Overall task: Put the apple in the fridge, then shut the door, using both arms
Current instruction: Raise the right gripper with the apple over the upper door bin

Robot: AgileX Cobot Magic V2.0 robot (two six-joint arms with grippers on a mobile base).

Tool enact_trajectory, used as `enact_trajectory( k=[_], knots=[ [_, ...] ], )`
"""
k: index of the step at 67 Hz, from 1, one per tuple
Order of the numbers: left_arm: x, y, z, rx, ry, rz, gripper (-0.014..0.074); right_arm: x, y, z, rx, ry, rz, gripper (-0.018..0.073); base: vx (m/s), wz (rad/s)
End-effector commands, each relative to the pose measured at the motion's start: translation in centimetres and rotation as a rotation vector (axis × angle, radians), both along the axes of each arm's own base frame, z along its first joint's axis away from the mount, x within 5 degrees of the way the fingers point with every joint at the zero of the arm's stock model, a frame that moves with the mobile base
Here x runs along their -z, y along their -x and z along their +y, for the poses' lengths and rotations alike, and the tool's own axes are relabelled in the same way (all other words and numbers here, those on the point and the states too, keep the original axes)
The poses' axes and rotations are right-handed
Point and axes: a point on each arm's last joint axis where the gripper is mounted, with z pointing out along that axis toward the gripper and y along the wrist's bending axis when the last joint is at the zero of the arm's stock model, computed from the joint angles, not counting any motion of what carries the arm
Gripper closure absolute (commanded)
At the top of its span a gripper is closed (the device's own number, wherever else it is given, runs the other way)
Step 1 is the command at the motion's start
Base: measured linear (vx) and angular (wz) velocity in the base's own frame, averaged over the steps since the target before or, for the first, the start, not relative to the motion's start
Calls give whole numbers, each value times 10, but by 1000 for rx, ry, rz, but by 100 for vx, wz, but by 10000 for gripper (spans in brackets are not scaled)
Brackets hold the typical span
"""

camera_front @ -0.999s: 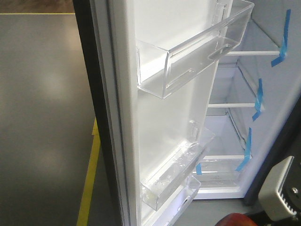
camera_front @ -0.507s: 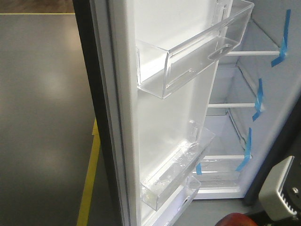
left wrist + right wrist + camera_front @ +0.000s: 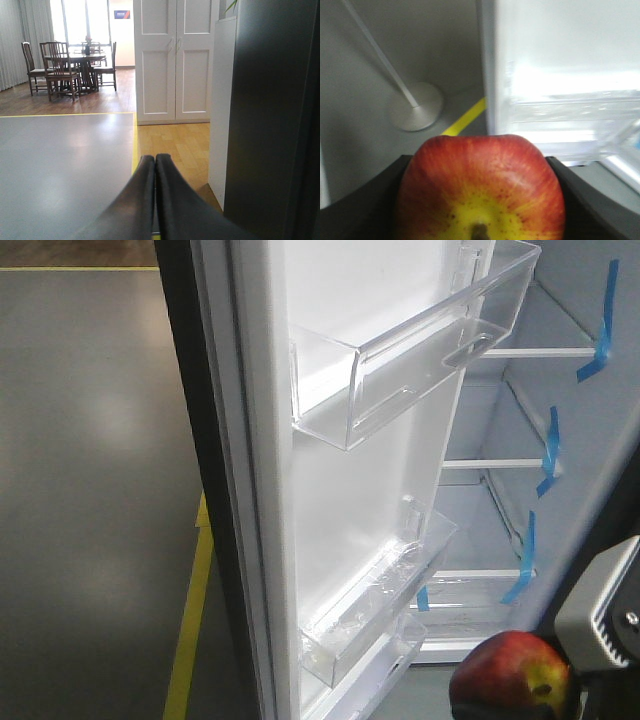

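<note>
apple (image 3: 510, 675): lower right of front view, bottom cut off
right gripper (image 3: 479, 200): jaws clenched on apple, mostly hidden behind it
left gripper (image 3: 154, 164): jaws pressed together, empty

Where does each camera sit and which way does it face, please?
Front view: looks forward from the robot at the open door liner and fridge shelves; the apple and a grey right-arm housing show bottom right.
Left wrist: behind the left fingers, pressed shut, looking across grey floor to a dining table; dark panel at right.
Right wrist: behind the right fingers clamping the apple, facing the door's clear bins.
Shared: front and right wrist both show the apple and door bins.
</note>
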Motion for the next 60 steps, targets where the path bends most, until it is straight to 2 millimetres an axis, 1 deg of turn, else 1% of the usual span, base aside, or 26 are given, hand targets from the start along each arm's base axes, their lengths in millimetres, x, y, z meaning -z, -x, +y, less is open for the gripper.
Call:
enact_trajectory(
  k=[1, 16, 28, 33, 35, 39, 42, 44, 51, 53, 57, 60],
  knots=[
    [-13, 3, 0, 0, 13, -104, 603, -17, -13, -3, 101, -34, -127, 400, 0, 0],
    [-13, 3, 0, 0, 13, -104, 603, -39, -37, -13, 322, 82, -210, 395, 0, 0],
    [-13, 3, 0, 0, 13, -104, 603, -57, -58, -7, 398, 173, -209, 391, 0, 0],
    [-13, 3, 0, 0, 13, -104, 603, -80, -64, -6, 426, 176, -235, 391, 0, 0],
    [-13, 3, 0, 0, 13, -104, 603, -85, -66, -5, 433, 185, -237, 391, 0, 0],
    [-13, 3, 0, 0, 13, -104, 603, -107, -66, -6, 440, 153, -275, 391, 0, 0],
    [-13, 3, 0, 0, 13, -104, 603, -127, -66, -6, 448, 115, -309, 391, 0, 0],
    [-13, 3, 0, 0, 13, -104, 603, -134, -66, -6, 447, 104, -324, 391, 0, 0],
    [-13, 3, 0, 0, 13, -104, 603, -173, -66, -6, 447, 33, -407, 391, 0, 0],
    [-13, 3, 0, 0, 13, -104, 603, -178, -69, -4, 447, 30, -414, 391, 0, 0],
    [-13, 3, 0, 0, 13, -104, 603, -198, -70, -3, 446, 4, -451, 391, 0, 0],
    [-13, 3, 0, 0, 13, -104, 603, -207, -74, 0, 447, 3, -459, 391, 0, 0]
  ],
)
